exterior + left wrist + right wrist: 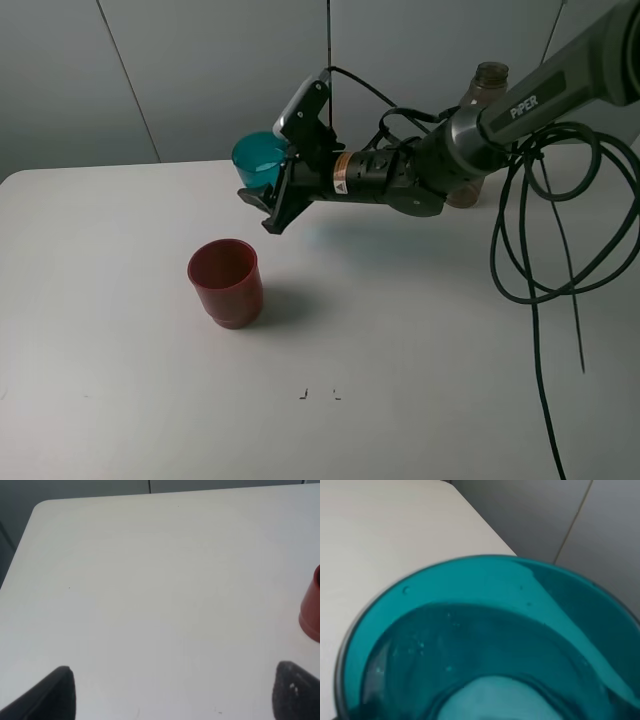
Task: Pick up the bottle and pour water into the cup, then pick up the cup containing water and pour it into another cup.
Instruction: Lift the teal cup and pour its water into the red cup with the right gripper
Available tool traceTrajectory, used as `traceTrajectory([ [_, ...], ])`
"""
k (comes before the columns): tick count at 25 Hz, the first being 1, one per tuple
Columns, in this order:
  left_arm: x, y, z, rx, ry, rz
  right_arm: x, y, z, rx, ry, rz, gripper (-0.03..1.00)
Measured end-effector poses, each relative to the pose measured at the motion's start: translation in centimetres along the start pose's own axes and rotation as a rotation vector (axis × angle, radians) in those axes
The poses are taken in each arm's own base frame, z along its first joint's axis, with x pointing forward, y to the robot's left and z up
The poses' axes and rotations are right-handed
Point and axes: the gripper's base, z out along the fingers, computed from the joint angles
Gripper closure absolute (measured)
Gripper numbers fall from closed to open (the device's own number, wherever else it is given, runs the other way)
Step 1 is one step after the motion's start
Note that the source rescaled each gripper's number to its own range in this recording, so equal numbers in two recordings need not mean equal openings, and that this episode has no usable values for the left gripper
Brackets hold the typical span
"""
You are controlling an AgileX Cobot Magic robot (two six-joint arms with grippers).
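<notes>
My right gripper (268,192) is shut on the teal cup (258,160) and holds it in the air, above and behind the red cup (225,281). The red cup stands upright on the white table (400,340), its mouth facing up. In the right wrist view the teal cup (485,645) fills the frame, showing its mouth and wet inside with droplets; the fingers are hidden there. The bottle (487,85) stands at the back right, mostly hidden behind the right arm. My left gripper (175,695) is open over bare table, with the red cup's edge (312,612) off to one side.
Black cables (540,230) hang in loops from the right arm over the table's right side. A grey wall runs behind the table's far edge. Two small dark marks (305,393) sit near the front middle.
</notes>
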Motion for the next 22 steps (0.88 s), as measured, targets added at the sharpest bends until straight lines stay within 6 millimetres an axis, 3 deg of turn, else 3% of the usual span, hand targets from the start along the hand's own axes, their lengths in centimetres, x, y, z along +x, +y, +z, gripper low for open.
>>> traceTrajectory([
  [22,0.0,0.0,0.0,0.0,0.0,0.0,0.04,0.49,-0.04,-0.056,0.003,-0.265,0.9],
])
